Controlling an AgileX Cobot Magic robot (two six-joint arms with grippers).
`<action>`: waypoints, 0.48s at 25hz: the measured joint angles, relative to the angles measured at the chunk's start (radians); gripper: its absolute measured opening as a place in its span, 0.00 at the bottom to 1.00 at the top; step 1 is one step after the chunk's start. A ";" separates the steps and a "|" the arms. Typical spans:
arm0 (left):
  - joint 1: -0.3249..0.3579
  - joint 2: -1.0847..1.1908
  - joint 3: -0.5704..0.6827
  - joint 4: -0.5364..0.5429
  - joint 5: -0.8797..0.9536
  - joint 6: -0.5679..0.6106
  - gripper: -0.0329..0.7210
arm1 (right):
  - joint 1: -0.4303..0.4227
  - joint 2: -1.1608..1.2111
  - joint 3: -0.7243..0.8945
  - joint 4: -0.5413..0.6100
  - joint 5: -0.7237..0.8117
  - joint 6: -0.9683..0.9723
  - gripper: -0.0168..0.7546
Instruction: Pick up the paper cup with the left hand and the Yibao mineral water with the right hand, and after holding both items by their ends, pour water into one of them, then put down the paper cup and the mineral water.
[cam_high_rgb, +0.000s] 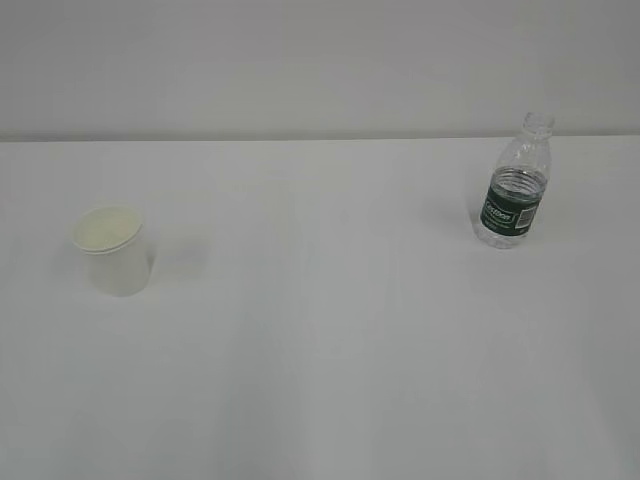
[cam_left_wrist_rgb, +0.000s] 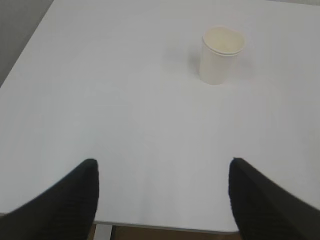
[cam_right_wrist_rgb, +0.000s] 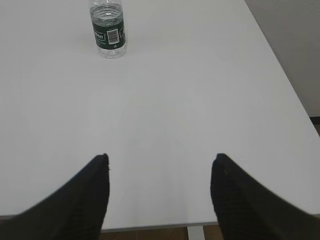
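Observation:
The white paper cup (cam_high_rgb: 113, 252) stands upright on the left of the white table; in the left wrist view the paper cup (cam_left_wrist_rgb: 220, 55) is far ahead and to the right of my left gripper (cam_left_wrist_rgb: 163, 162), which is open and empty near the table's front edge. The Yibao mineral water (cam_high_rgb: 517, 186), a clear uncapped bottle with a dark green label, stands upright at the back right. In the right wrist view the bottle (cam_right_wrist_rgb: 108, 31) is far ahead, left of my right gripper (cam_right_wrist_rgb: 161, 157), also open and empty. Neither arm shows in the exterior view.
The white table (cam_high_rgb: 320, 340) runs back to a pale wall. Its front edge (cam_left_wrist_rgb: 165, 227) lies just under both grippers. The table's left edge (cam_left_wrist_rgb: 27, 45) and right edge (cam_right_wrist_rgb: 280, 65) have a grey wall beyond them.

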 joint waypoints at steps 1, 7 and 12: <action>0.000 0.000 0.000 0.000 0.000 0.000 0.82 | 0.000 0.000 0.000 0.000 0.000 0.000 0.65; 0.000 0.000 0.000 0.000 0.000 0.000 0.82 | 0.000 0.000 0.000 0.000 0.000 0.000 0.65; 0.000 0.000 0.000 0.000 0.000 0.000 0.82 | 0.000 0.000 0.000 0.000 0.000 0.000 0.65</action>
